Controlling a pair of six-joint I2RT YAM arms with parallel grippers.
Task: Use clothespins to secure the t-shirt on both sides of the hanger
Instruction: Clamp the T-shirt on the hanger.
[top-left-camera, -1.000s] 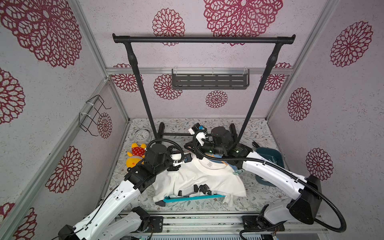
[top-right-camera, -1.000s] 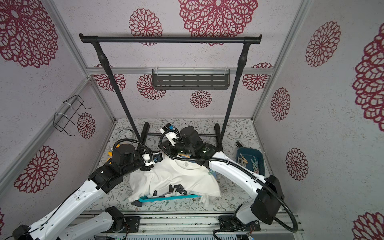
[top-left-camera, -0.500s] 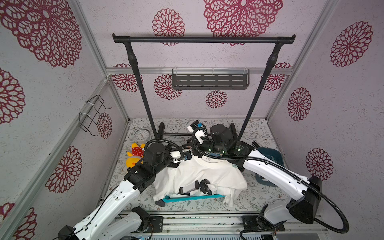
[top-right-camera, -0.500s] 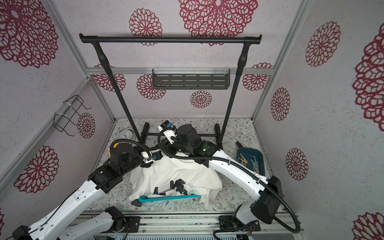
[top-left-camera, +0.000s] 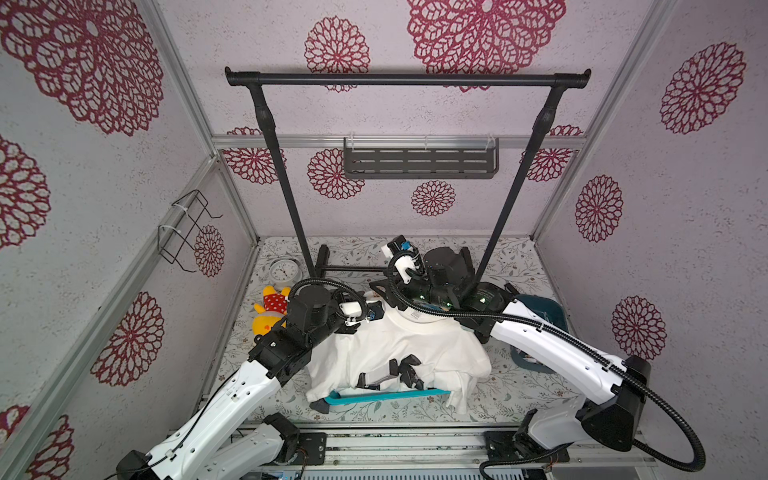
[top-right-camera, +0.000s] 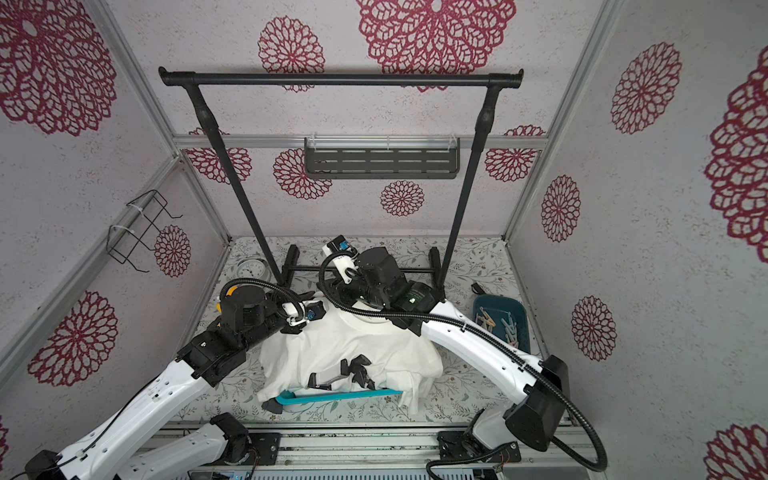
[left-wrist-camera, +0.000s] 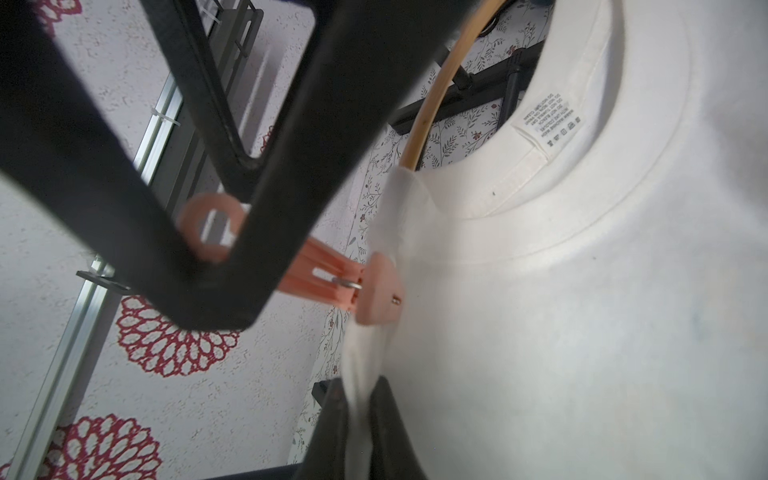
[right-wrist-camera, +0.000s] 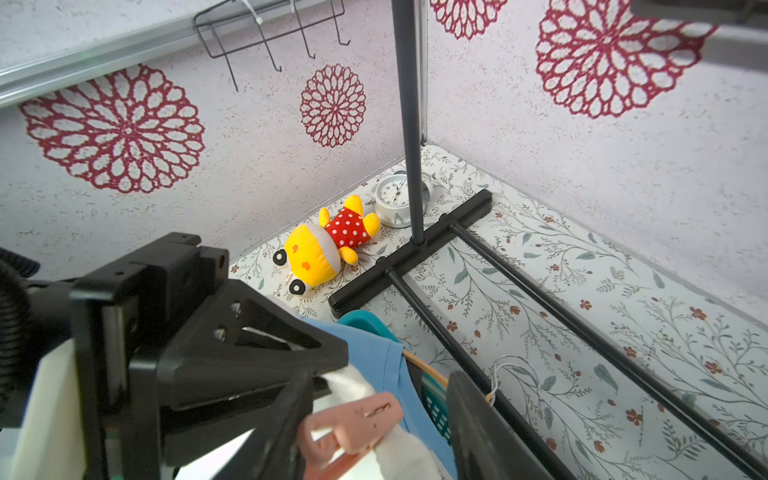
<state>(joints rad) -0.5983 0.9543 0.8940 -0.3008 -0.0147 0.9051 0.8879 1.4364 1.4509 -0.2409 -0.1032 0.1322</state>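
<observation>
Pink clothespin clamps t-shirt mid-frame; our R gripper just let go, jaws apart; L gripper pinches fabric; 1 side done.

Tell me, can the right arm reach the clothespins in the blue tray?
Probably yes: the tray sits open close beside the right arm, nothing lies over its clothespins, and the right gripper stands open.

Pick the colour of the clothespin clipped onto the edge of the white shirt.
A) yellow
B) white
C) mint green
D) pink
D: the clothespin biting the edge of the shirt is plainly pink in the left wrist view, and it shows pink in the right wrist view too.
</observation>
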